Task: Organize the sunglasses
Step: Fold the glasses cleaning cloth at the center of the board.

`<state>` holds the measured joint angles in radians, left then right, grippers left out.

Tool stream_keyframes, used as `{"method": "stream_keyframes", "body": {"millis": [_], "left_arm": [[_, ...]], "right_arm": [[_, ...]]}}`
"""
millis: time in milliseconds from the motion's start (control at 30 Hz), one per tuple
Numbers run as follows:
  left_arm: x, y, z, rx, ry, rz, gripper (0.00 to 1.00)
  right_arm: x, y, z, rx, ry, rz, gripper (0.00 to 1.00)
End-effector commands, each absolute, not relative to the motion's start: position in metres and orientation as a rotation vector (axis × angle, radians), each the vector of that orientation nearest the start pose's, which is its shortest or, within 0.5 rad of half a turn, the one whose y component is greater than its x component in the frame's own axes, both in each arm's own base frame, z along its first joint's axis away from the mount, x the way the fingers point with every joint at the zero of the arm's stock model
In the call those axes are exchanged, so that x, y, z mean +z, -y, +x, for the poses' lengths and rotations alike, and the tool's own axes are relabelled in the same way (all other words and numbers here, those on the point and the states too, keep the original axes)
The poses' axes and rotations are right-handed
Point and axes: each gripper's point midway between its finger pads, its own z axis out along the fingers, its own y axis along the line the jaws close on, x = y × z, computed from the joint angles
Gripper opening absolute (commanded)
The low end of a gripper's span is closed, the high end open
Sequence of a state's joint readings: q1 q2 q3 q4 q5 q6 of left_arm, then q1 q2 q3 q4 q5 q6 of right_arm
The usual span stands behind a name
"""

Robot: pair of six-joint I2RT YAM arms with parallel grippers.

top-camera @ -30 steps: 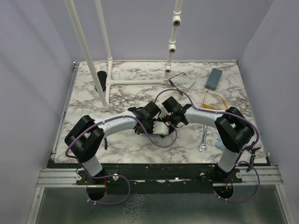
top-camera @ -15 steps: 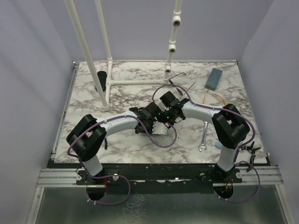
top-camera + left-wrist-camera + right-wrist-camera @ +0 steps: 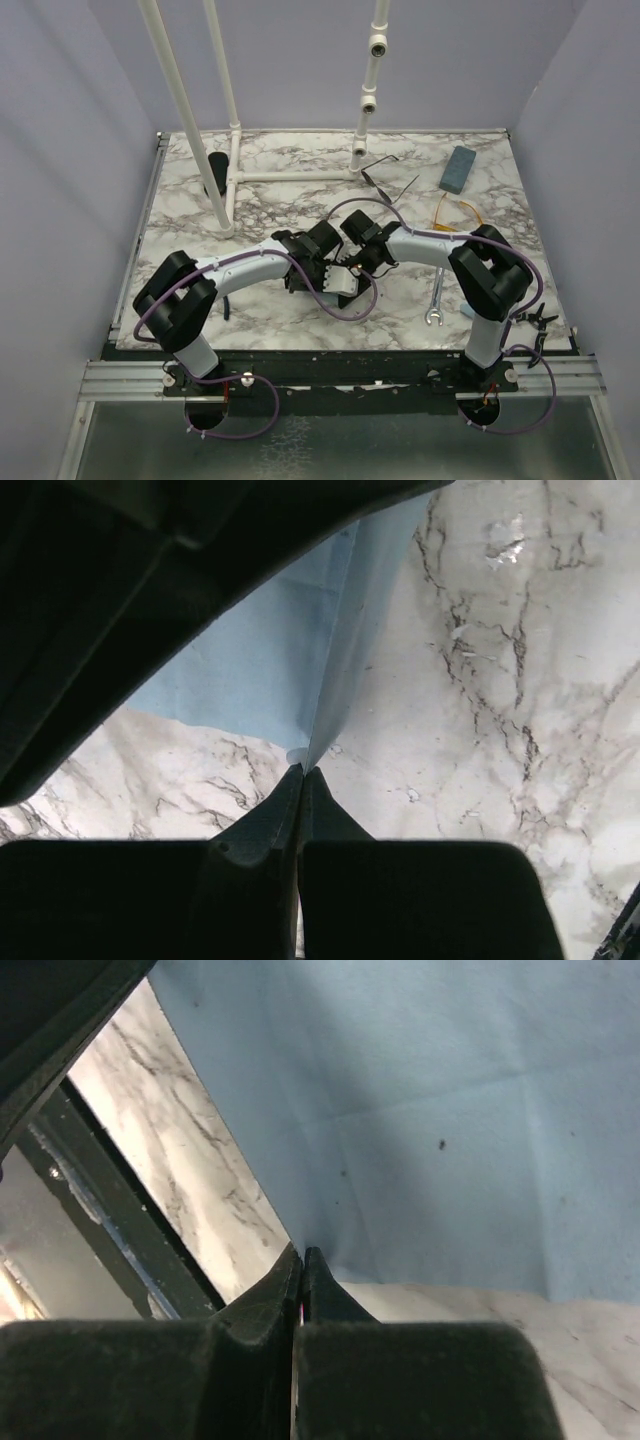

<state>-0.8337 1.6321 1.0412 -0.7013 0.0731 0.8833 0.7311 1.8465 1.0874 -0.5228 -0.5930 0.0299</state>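
Overhead, both pairs of sunglasses lie on the far right part of the table [image 3: 260, 205], just beyond the right arm: the thin dark wire-frame pair [image 3: 385, 170] near the foot of the white pipe stand [image 3: 290, 176], the translucent yellow-orange pair [image 3: 458, 214] just nearer than the blue-grey case [image 3: 458, 168]. The left gripper [image 3: 335, 278] and right gripper [image 3: 352, 262] meet at mid-table, tips close together, and a wrench [image 3: 436, 298] lies by the right arm. From the left wrist, the jaws are pressed together on a raised fold of a light blue cloth [image 3: 260, 670], which tents up off the marble. From the right wrist, the jaws are likewise closed, pinching the edge of what looks like the same cloth. Neither pair of glasses is in hand. Both should be light and stiff but fragile, with slick lenses that scratch. The wire temples likely bend easily, so the bridge or a hinge corner seems the safest hold, and the thicker plastic frame offers more to pinch
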Motion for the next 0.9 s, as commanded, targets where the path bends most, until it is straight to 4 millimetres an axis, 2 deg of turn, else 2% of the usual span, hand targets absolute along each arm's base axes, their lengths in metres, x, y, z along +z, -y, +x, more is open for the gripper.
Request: {"method": "stream_keyframes", "body": {"millis": [0, 133, 400, 567, 867], "left_arm": [[0.044, 0.210, 0.208, 0.169, 2.190, -2.562, 0.00], [0.047, 0.205, 0.206, 0.150, 2.187, -2.555, 0.00], [0.052, 0.218, 0.234, 0.037, 2.285, -2.593, 0.00], [0.050, 0.219, 0.247, -0.053, 2.299, -2.611, 0.00], [0.047, 0.221, 0.261, -0.143, 2.302, -2.626, 0.00]], "right_arm": [[0.033, -0.301, 0.157, 1.125, -2.724, -1.170, 0.01], [0.031, -0.299, 0.158, 1.108, -2.745, -1.151, 0.01], [0.027, -0.299, 0.185, 0.971, -2.775, -1.047, 0.01], [0.025, -0.293, 0.194, 0.916, -2.785, -1.004, 0.00], [0.022, -0.294, 0.216, 0.857, -2.769, -0.970, 0.01]]}}
